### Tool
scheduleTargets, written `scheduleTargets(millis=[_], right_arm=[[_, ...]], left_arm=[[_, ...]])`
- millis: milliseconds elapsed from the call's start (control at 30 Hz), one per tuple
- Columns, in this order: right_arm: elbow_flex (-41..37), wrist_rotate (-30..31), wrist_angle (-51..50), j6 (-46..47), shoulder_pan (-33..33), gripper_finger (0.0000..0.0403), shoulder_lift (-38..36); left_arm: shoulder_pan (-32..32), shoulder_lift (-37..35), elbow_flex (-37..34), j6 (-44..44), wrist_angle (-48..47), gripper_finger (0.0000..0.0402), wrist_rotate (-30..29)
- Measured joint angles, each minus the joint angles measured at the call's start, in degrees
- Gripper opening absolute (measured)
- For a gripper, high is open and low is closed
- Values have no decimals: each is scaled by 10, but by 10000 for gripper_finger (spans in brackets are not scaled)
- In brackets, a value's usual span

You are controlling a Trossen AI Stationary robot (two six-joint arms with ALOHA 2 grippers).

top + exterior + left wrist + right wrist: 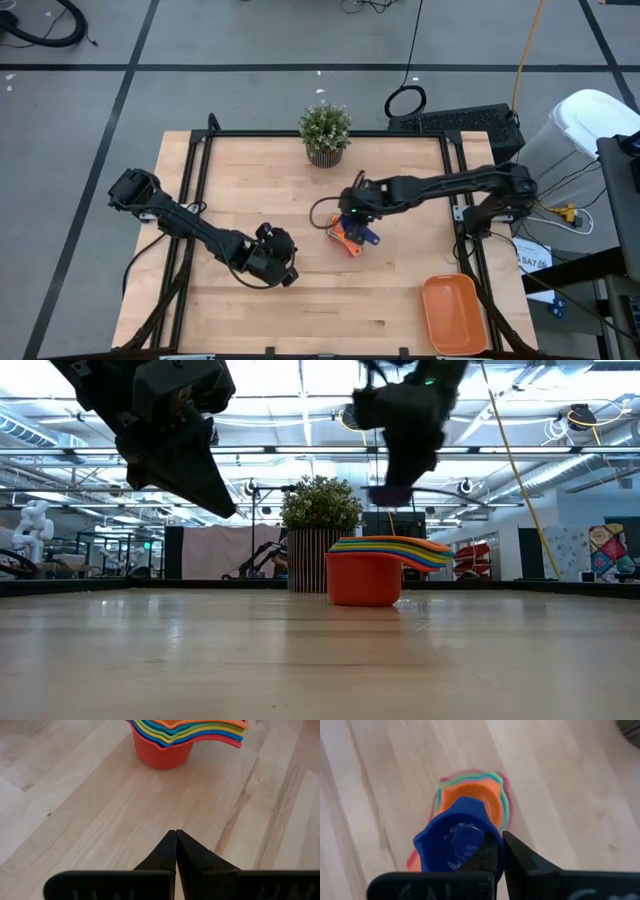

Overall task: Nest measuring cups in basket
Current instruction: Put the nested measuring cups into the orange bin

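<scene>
A nested stack of measuring cups [365, 575] stands on its red outer cup's base at the table's middle [350, 238]; its orange inner cup [475, 800] faces up. My right gripper [501, 837] hovers directly above the stack [350, 212], shut on a dark blue cup [452, 842]. My left gripper [175, 837] is shut and touches nothing; it hangs left of the stack [275, 255], pointing toward it [165, 745]. The orange basket [455, 315] lies at the table's near right corner. My right gripper pinches the dark blue cup by the edge nearest the fingers [482, 840], coming from above and pointing down. Whether that edge is rim or handle is hidden by the finger. The cup hangs lifted clear [390, 493], its hollow facing up, above the stack.
A small potted plant [325, 132] stands near the table's far edge, behind the stack. A cable loop [322, 210] lies by the right gripper. Bare wood stretches between the stack and the basket and along the near edge.
</scene>
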Motion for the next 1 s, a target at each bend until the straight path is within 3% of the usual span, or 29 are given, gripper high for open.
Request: scheduleTargets(millis=[233,433,1000], right_arm=[[64,-10,4,-7,-13,0,68],[67,-40,-1,4,-22,0,101],[66,-55,11,33,-23,22,108]], left_arm=[[-9,0,0,-1,0,8,-1],[-22,0,0,-6,-1,8,-24],[-43,0,0,-16,-2,8,-49]])
